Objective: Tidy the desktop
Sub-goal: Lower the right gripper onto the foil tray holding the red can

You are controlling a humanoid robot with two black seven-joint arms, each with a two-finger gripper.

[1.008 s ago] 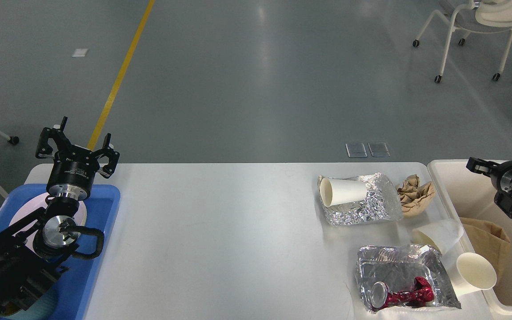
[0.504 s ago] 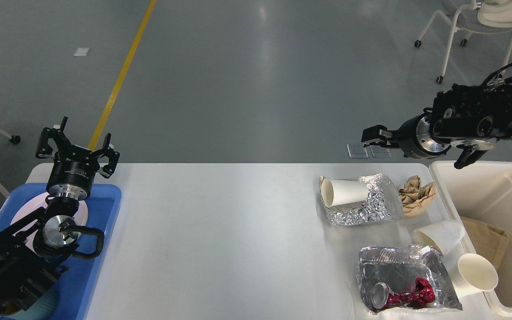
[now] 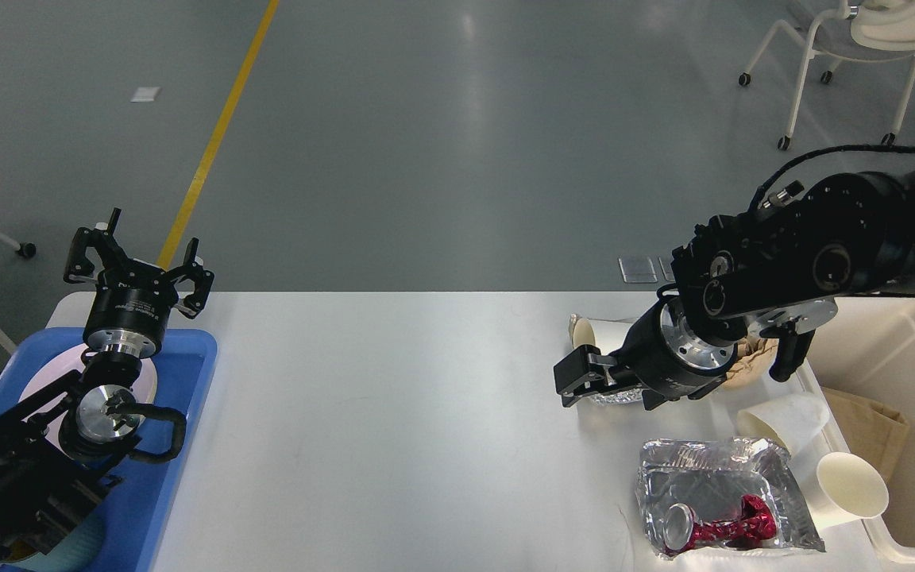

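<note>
The desktop (image 3: 394,413) is a large white tabletop. My left gripper (image 3: 138,266) is open and empty, held above the far end of a blue tray (image 3: 187,373). My right gripper (image 3: 582,381) is high above the table, in line with the near left edge of a crumpled foil sheet (image 3: 612,396). It looks dark, and its fingers cannot be told apart. A white paper cup (image 3: 584,330) lies on its side on that foil, mostly hidden by the arm. Crumpled brown paper (image 3: 753,361) shows behind the wrist.
A foil tray (image 3: 712,477) at the front right holds a crushed red can (image 3: 723,528). Two paper cups (image 3: 787,421) (image 3: 851,488) lie beside it. A cream bin (image 3: 902,334) at the right holds a brown bag (image 3: 870,433). A white plate (image 3: 40,389) lies in the blue tray.
My right arm has swung from over the bin, up past the table's far edge, then left and back toward me, still high above the table. The left arm has not moved.
</note>
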